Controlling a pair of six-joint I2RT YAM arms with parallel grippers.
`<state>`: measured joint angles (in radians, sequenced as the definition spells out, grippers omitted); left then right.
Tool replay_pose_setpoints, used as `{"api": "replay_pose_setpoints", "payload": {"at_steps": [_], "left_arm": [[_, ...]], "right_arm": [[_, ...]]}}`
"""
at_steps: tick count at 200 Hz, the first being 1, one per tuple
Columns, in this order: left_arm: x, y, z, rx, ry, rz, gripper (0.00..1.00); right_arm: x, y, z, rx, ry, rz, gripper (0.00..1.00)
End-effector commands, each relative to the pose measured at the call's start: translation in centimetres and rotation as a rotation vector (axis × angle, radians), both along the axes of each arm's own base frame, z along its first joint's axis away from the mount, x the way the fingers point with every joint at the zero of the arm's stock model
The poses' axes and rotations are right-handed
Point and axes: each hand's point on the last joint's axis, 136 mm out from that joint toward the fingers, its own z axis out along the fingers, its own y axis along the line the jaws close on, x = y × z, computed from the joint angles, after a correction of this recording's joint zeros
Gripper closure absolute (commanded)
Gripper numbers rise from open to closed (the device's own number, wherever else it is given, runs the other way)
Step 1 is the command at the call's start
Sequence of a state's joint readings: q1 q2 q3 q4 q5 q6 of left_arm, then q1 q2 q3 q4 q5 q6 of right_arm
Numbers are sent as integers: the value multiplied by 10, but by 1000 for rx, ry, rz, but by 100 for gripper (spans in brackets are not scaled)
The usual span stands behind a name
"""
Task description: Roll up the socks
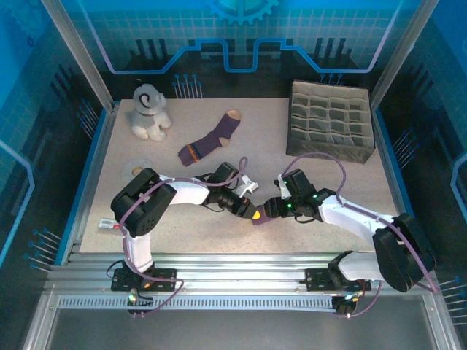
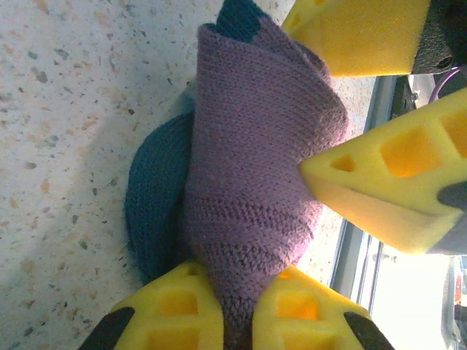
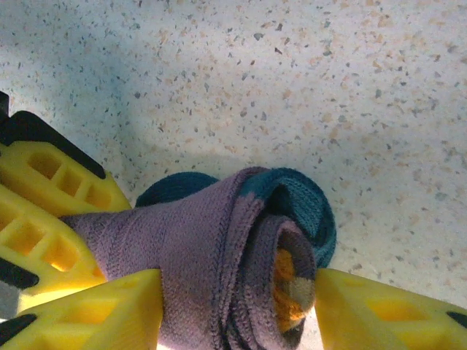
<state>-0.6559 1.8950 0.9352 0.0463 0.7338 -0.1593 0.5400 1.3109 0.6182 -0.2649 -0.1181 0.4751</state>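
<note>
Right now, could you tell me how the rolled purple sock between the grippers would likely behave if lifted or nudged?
Probably floppy: the rolled sock dents where the left gripper pinches it. It would likely unroll if released, since its coils look loose inside the right gripper. Its textured knit probably won't slide easily on the table.

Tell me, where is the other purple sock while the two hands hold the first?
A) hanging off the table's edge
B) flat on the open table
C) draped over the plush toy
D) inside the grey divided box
B: the loose sock lies flat on the table, between the plush toy and the divided box.
</note>
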Motion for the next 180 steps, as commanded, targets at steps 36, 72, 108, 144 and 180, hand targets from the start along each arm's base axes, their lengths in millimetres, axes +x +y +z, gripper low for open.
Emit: {"api": "replay_pose_setpoints", "payload": {"at_steps": [36,72,108,144,180], "left_arm": [[-14,26,-44,173,110,52,100],[-10,28,-34,164,8,54,88],[-6,28,-23,163,-71,64,75],[-4,25,-22,164,-56,68,78],[-4,25,-36,198,12,97,94]], "right_arm": [[8,9,-18,26,72,-13,59],[5,5,-32,-4,106,-25,65],[5,2,-33,-20,97,-30,66],[5,1,-29,-21,86,-30,59],[8,-4,-2,12,47,-106,50]]}}
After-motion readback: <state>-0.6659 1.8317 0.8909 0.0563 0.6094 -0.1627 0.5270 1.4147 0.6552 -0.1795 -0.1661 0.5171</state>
